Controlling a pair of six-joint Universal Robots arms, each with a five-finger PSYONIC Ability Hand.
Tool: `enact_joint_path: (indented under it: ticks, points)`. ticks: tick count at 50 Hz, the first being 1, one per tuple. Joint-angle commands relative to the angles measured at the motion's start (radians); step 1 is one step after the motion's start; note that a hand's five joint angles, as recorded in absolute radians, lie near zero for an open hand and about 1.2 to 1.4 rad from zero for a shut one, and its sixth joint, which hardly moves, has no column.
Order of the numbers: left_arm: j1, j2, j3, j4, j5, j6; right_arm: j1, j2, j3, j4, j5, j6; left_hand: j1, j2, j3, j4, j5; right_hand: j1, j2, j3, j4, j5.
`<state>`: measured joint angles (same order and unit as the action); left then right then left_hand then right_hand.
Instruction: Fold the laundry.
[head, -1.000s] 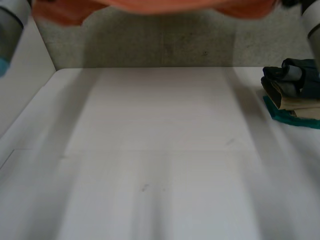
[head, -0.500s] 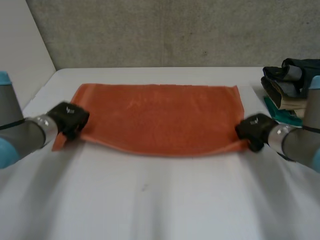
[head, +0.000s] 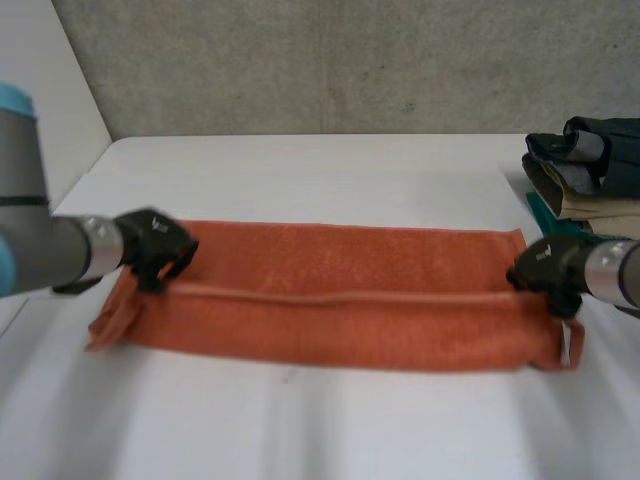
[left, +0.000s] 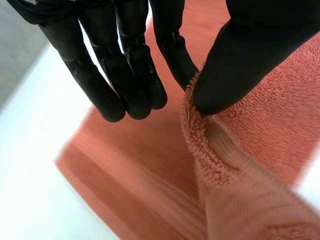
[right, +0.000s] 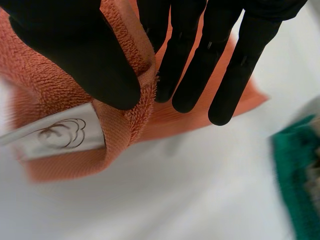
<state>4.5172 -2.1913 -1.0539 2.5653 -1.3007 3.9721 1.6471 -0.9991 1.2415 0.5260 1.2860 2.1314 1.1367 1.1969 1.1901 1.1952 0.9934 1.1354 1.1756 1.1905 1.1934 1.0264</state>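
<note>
Nearest: bare white table (head: 300, 430). Just beyond, across the middle, side to side: orange towel (head: 340, 305), doubled lengthwise, with the upper layer's edge a ridge along its length. Left end rumpled and splayed, layers not square. Right end tidier, white label (right: 60, 135) poking out at the near corner.

At the left end, left hand (head: 155, 245): pinching the folded edge between thumb (left: 245, 60) and one finger, other fingers (left: 130, 90) straight and clear of the cloth. At the right end, right hand (head: 545, 268): same hold, thumb against one finger on the towel's edge, the rest straight and free.

Farther off, near the towel's right end and the right hand: stack of folded clothes (head: 590, 180), dark on top, teal beneath. Behind all, grey wall (head: 330, 60).

Risks, as judged:
- Thin pinches, so a likely slip on any lift or tug, dropping one end.
- Uneven release: skewed layers, worst at the bunched left end.
- Outward swing of the right arm: possible knock to the stack.
- Terry loops snagging on a fingertip at let-go, dragging the fold open.
</note>
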Motion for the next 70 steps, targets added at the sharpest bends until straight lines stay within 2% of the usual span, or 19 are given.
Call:
enact_joint_path:
  ticks: [1,12,20,21,22,23,24,30,38,42,48,53,59,62,64,66,67,70]
  points:
    - [-0.065,-0.226,0.340,0.029,-0.074,-0.037,0.034,0.106,-0.091,-0.255,0.003,0.102,0.260,0.199,0.206,0.201,0.228,0.261,0.221,0.206,0.203,0.195]
    - [-0.081,-0.479,0.705,0.091,-0.134,-0.036,0.079,0.302,-0.272,-0.512,0.027,0.128,0.260,0.199,0.206,0.201,0.228,0.261,0.221,0.206,0.203,0.195]
    - [-0.085,-0.582,0.833,0.179,-0.135,-0.024,0.097,0.456,-0.457,-0.532,0.087,0.125,0.260,0.199,0.206,0.201,0.228,0.261,0.221,0.206,0.203,0.195]
    - [-0.089,-0.585,0.836,0.194,-0.131,-0.027,0.099,0.467,-0.471,-0.532,0.096,0.125,0.222,0.162,0.169,0.164,0.191,-0.205,-0.245,-0.260,-0.263,-0.270]
    - [-0.090,-0.587,0.836,0.209,-0.126,-0.028,0.103,0.479,-0.484,-0.532,0.105,0.125,-0.083,-0.144,-0.137,-0.142,-0.115,-0.820,-0.860,-0.875,-0.878,-0.885]
    - [-0.096,-0.587,0.830,0.242,-0.123,-0.033,0.117,0.499,-0.503,-0.531,0.122,0.128,-0.903,-0.963,-0.957,-0.962,-0.934,-0.961,-1.001,-1.016,-1.019,-1.026]
    - [-0.101,-0.584,0.822,0.256,-0.121,-0.037,0.120,0.502,-0.508,-0.531,0.125,0.128,-0.962,-1.022,-1.016,-1.021,-0.993,-0.915,-0.955,-0.970,-0.973,-0.980]
    - [-0.101,-0.477,0.672,0.315,-0.126,-0.096,0.126,0.429,-0.453,-0.531,0.141,0.214,-0.962,-1.022,-1.016,-1.021,-0.993,-0.961,-1.001,-1.016,-1.019,-1.026]
    - [-0.035,-0.234,0.346,0.329,-0.101,-0.151,0.123,0.265,-0.262,-0.557,0.156,0.373,-0.962,-1.022,-1.016,-1.021,-0.993,-0.961,-1.001,-1.016,-1.019,-1.026]
    - [0.008,-0.156,0.208,0.340,-0.066,-0.139,0.118,0.223,-0.189,-0.560,0.150,0.384,-0.962,-1.022,-1.016,-1.021,-0.993,-0.961,-1.001,-1.016,-1.019,-1.026]
    - [0.066,-0.162,0.109,0.337,-0.023,-0.064,0.118,0.203,-0.126,-0.540,0.139,0.363,-0.962,-1.022,-1.016,-1.021,-0.993,-0.961,-1.001,-1.016,-1.019,-1.026]
    - [0.089,-0.220,0.101,0.308,-0.008,0.047,0.112,0.201,-0.102,-0.524,0.131,0.334,-0.962,-1.022,-1.016,-1.021,-0.993,-0.961,-1.001,-1.016,-1.019,-1.026]
    - [0.086,-0.286,0.156,0.309,-0.014,0.068,0.108,0.194,-0.085,-0.505,0.131,0.325,-0.962,-1.022,-1.016,-1.021,-0.993,-0.961,-1.001,-1.016,-1.019,-1.026]
    - [0.085,-0.344,0.247,0.351,-0.034,0.058,0.106,0.177,-0.074,-0.489,0.128,0.328,-0.962,-1.022,-1.016,-1.021,-0.993,-0.961,-1.001,-1.016,-1.019,-1.026]
    - [0.095,-0.395,0.354,0.413,-0.084,0.019,0.105,0.162,-0.057,-0.486,0.127,0.334,-0.962,-1.022,-1.016,-1.021,-0.993,-0.961,-1.001,-1.016,-1.019,-1.026]
    - [0.106,-0.427,0.428,0.455,-0.152,-0.039,0.105,0.151,-0.045,-0.486,0.124,0.335,-0.962,-1.022,-1.016,-1.021,-0.993,-0.961,-1.001,-1.016,-1.019,-1.026]
    - [0.112,-0.461,0.499,0.482,-0.214,-0.098,0.103,0.139,-0.033,-0.486,0.122,0.340,-0.962,-1.022,-1.016,-1.021,-0.993,-0.961,-1.001,-1.016,-1.019,-1.026]
    - [0.115,-0.514,0.595,0.506,-0.305,-0.175,0.100,0.122,-0.016,-0.486,0.119,0.346,-0.962,-1.022,-1.016,-1.021,-0.993,-0.961,-1.001,-1.016,-1.019,-1.026]
